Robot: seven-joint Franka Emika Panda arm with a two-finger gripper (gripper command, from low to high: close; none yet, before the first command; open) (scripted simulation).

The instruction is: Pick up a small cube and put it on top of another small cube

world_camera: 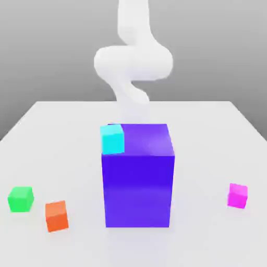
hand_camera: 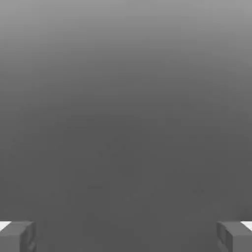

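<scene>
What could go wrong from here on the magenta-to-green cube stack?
1. The big purple block stands between the magenta cube and the green cube; a low carry across could hit it.
2. The orange cube sits close beside green, so a placement could bump it or land on the wrong cube.
3. The pincer is open and empty; nothing is grasped yet.

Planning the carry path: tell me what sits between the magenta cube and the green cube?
In the exterior view, the big purple-blue block and the orange cube lie between the magenta cube and green cube.
</scene>
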